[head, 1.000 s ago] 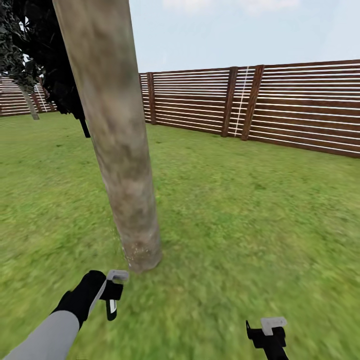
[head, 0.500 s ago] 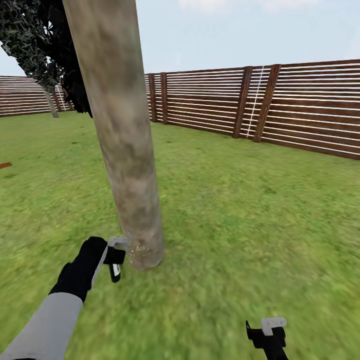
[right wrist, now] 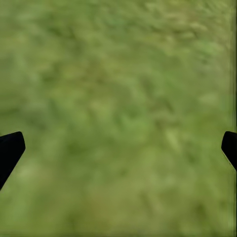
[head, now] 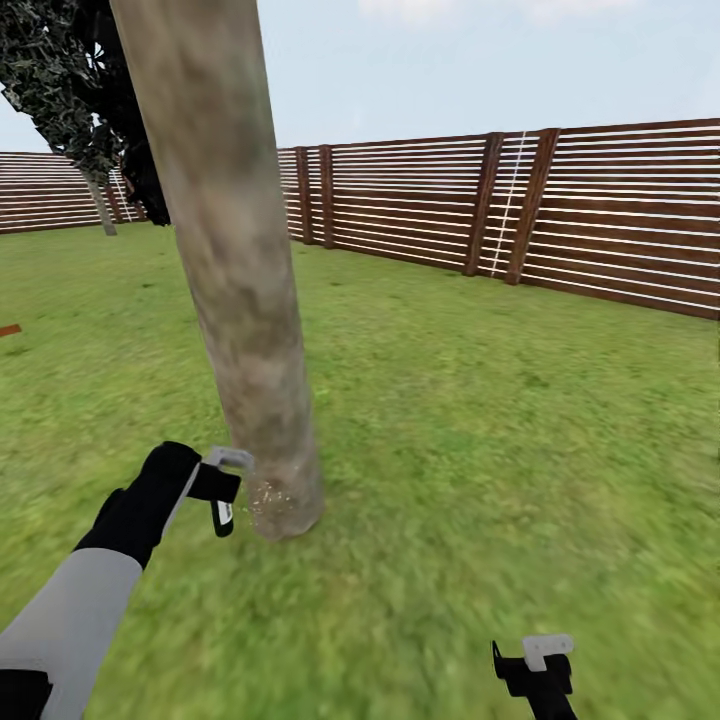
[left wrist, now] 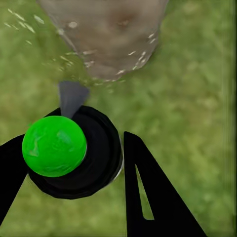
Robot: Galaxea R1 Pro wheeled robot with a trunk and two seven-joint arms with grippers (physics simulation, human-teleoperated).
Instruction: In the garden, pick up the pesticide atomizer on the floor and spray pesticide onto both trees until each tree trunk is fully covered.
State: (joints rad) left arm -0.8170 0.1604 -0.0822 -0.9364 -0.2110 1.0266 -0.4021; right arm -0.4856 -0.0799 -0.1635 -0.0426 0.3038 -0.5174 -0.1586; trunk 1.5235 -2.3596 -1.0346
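While the right gripper (head: 535,665) is cut off by the lower edge of the head view, its two black fingertips (right wrist: 10,150) are seen at opposite edges of the right wrist view, spread wide over bare lawn (right wrist: 123,118). Nothing is held between them. The left gripper (head: 222,490) is positioned low, just beside the base of the tree trunk (head: 235,280). The pesticide atomizer (left wrist: 74,153) is clamped between the left fingers (left wrist: 153,197); a green round cap and a black body are visible, but the lower part is hidden. Pale specks are scattered on the trunk base (left wrist: 106,34). They are spray from the atomizer. Farther back, the fence (head: 560,210) is seen, and dark foliage (head: 70,90) is partly hidden behind the trunk.
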